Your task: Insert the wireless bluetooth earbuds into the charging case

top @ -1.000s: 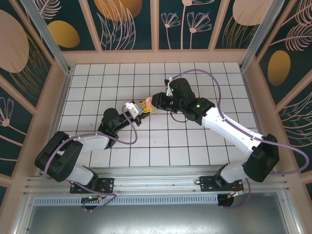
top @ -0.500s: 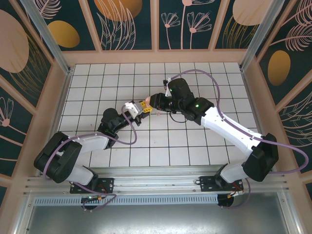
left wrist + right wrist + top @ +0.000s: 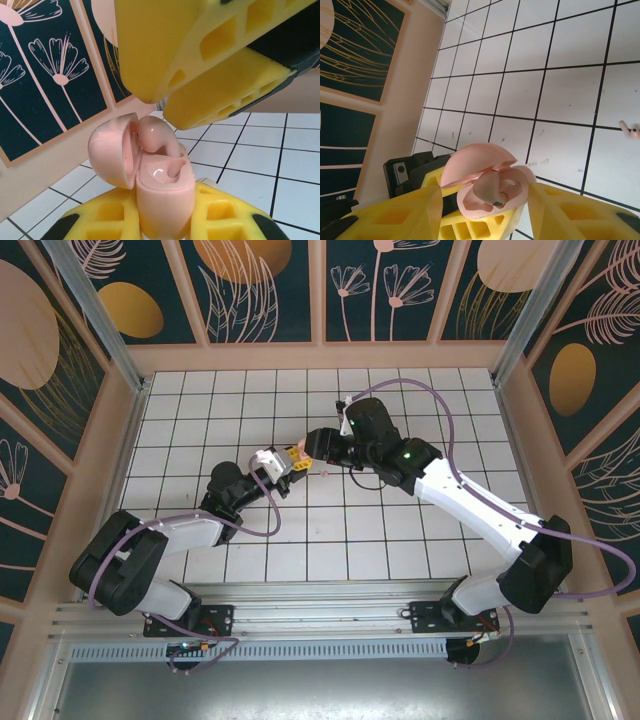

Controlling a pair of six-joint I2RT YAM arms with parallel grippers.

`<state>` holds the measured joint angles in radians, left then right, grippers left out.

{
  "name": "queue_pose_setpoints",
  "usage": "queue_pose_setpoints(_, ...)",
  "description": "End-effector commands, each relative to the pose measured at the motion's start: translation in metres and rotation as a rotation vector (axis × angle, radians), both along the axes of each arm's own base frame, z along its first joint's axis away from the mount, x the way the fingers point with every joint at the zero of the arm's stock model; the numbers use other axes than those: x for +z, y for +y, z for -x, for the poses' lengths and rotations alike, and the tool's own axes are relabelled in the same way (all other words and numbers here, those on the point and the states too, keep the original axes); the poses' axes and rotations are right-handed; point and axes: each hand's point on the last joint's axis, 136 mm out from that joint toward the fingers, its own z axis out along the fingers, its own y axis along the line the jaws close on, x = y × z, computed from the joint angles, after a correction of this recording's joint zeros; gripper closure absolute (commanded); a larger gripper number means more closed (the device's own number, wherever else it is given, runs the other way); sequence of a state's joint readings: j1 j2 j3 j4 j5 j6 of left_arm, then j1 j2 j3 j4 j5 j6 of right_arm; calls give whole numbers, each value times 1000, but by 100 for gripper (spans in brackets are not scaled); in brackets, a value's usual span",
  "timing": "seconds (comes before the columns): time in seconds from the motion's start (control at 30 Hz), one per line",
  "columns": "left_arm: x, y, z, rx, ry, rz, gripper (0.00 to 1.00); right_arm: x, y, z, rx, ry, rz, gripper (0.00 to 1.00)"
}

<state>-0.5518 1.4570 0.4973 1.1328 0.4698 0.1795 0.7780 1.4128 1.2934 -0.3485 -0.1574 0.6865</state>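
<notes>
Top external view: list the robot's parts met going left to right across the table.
left arm's shoulder → left gripper → right gripper, fingers apart → right arm's shoulder

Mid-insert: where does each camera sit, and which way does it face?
Top external: above and behind the robot, looking down on the table; both arms show, left pincer and right pincer meeting mid-table.
Left wrist: on the left arm, looking along its own fingers at the open case they clamp, right pincer close above.
Right wrist: on the right arm, looking down between its spread fingers at the case; a loose earbud lies on a tile.
Shared: both wrist views show the case holding an earbud not yet seated.
</notes>
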Motion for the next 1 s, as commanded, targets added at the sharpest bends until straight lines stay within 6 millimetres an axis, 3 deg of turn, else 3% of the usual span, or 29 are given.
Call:
queue_pose_setpoints(0.0, 23, 0, 4, -7, -65, 38, 94, 16, -5, -1, -5, -34, -4, 50)
queue_pose_setpoints(0.7, 26, -1, 6, -22, -73, 42, 94, -14, -15, -12, -36, 40, 14, 56)
queue_pose_setpoints(0.97, 26, -1, 5, -21, -71, 42, 94, 3, -13, -4, 0, -16, -46, 53)
